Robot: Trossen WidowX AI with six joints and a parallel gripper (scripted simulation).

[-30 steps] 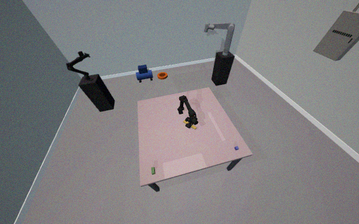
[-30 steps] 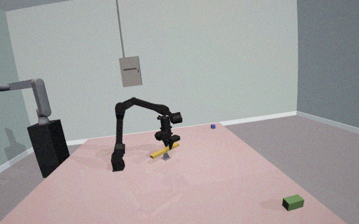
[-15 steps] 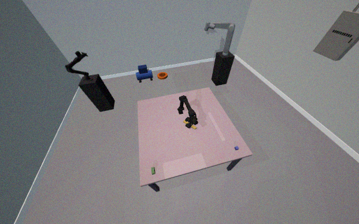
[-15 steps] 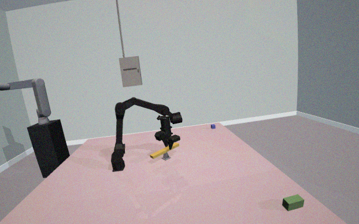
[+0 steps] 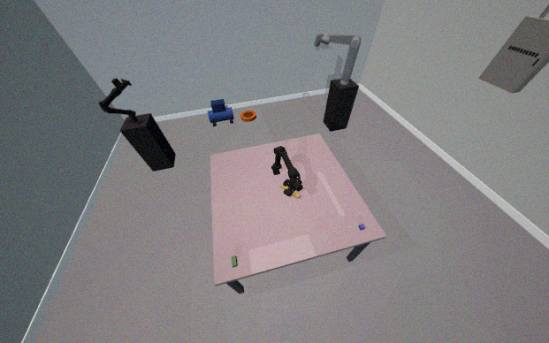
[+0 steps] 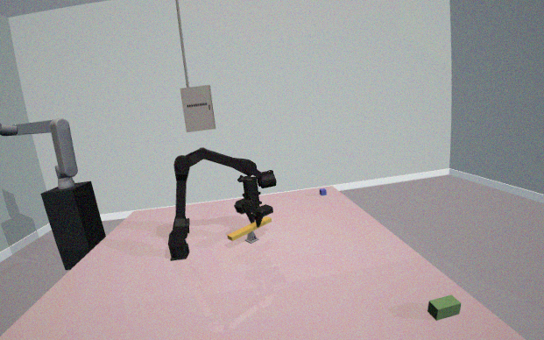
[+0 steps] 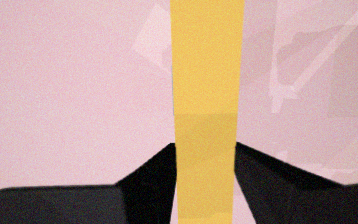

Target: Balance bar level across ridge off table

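The yellow bar (image 5: pixel 297 194) (image 6: pixel 242 231) (image 7: pixel 207 60) lies across above the small grey ridge (image 6: pixel 251 237), clear of the table at both ends in the exterior view. Whether the bar touches the ridge's top cannot be told. My gripper (image 6: pixel 256 223) (image 7: pixel 203 149) is shut on the bar, one finger on each side of it, near the part over the ridge. In the wrist view the bar runs straight up between the fingertips, and the ridge is almost wholly hidden under it.
The pink table (image 5: pixel 244 199) (image 6: pixel 321 272) bears a green block (image 5: pixel 234 261) (image 6: pixel 444 308) near one corner and a small blue cube (image 5: pixel 362 226) (image 6: pixel 322 192) near another. Two other arms stand on black pedestals (image 5: pixel 148 141) (image 5: pixel 340 105) off the table.
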